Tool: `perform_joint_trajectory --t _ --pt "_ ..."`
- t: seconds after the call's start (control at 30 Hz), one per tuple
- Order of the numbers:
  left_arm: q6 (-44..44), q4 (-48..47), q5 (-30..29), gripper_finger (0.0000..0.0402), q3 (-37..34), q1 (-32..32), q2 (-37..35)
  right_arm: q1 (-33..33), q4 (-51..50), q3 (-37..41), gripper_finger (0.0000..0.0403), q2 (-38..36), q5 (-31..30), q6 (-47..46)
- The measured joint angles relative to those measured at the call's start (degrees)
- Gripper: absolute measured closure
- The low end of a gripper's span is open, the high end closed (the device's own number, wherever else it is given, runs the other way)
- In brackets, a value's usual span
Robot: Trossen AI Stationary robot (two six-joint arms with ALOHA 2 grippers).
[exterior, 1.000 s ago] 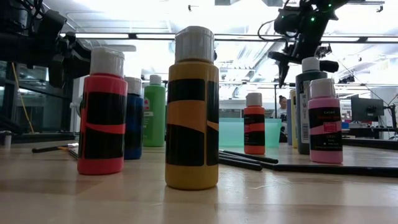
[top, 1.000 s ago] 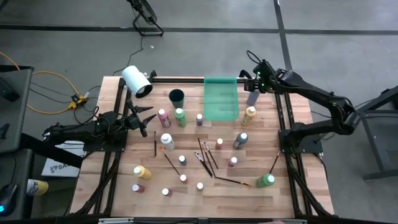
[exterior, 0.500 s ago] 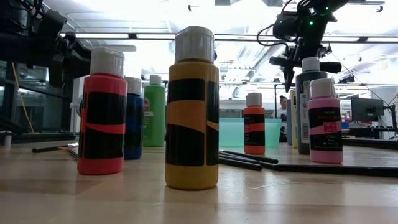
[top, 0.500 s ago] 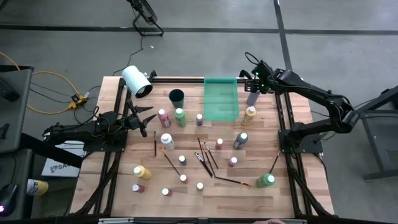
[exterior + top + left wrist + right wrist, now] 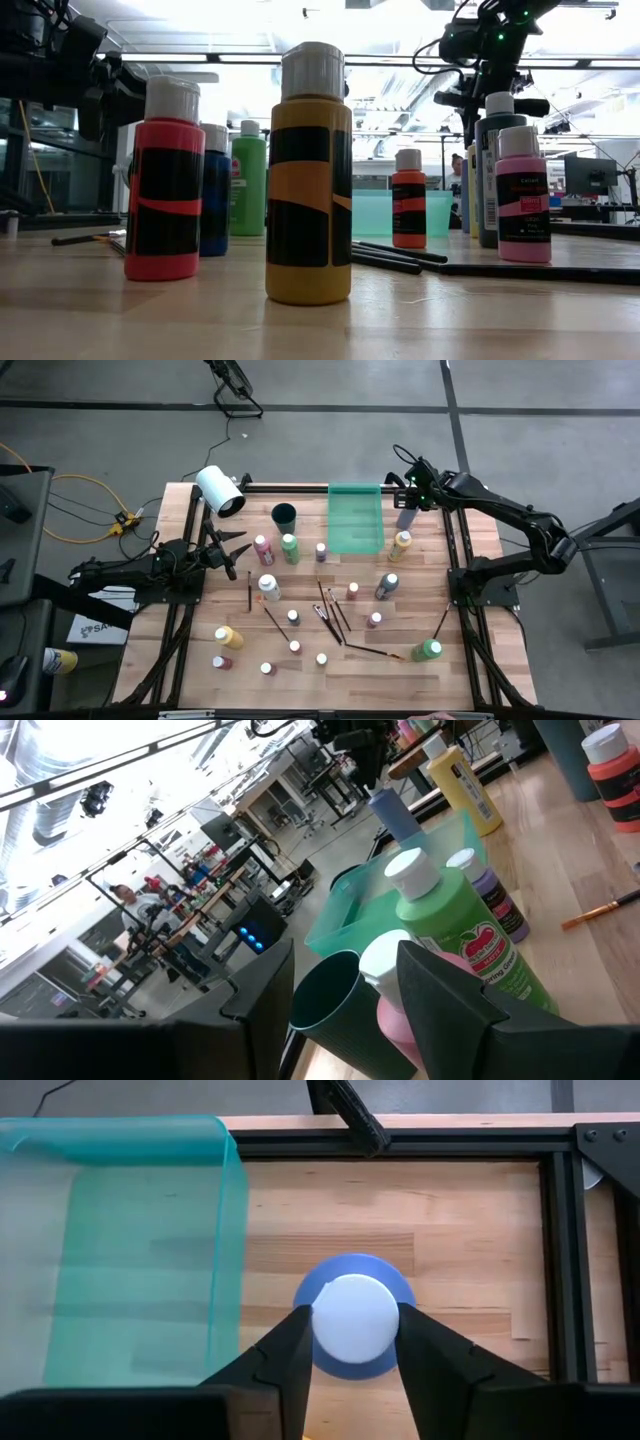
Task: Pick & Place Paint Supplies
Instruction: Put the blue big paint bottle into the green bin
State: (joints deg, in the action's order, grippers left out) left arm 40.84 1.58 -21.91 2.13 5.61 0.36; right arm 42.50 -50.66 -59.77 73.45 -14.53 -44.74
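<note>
Your right end effector (image 5: 352, 1342) has just clenched onto the blue bottle's (image 5: 354, 1320) white cap beside the green tray (image 5: 120, 1250), so lifting can follow.

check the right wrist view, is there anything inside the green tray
No, the green tray shows only bare translucent floor; the blue bottle stands beside it between the right gripper fingers.

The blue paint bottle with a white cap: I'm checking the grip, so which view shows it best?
The right wrist view: the blue paint bottle sits between the right hand fingers at its cap. The high view shows it small beside the green tray; the left wrist view, distant.
</note>
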Motion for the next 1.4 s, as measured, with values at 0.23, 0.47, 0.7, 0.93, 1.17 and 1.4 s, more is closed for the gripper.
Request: perform_joint_trajectory --t 0.23,0.47,0.7,0.93,1.17,1.4 --pt "0.0 0.0 0.0 0.0229 0.0 0.0 0.0 0.0 0.0 0.0 0.0281 0.0 -0.1 0.0" --pt "0.0 0.0 0.0 0.0229 0.0 0.0 0.0 0.0 0.2 0.0 0.0294 -0.1 -0.3 1.3" --pt "0.0 0.0 0.0 0.0229 0.0 0.0 0.0 -0.1 -3.4 -5.3 0.0294 -0.8 -3.2 3.5" --pt "0.0 0.0 0.0 0.0229 0.0 0.0 0.0 -2.4 -3.5 -17.0 0.0294 0.6 -2.5 9.0" --pt "0.0 0.0 0.0 0.0229 0.0 0.0 0.0 -5.4 -3.0 -28.9 0.0294 10.0 2.9 19.4" --pt "0.0 0.0 0.0 0.0229 0.0 0.0 0.0 -6.6 -1.9 -37.5 0.0294 21.6 6.3 27.0"
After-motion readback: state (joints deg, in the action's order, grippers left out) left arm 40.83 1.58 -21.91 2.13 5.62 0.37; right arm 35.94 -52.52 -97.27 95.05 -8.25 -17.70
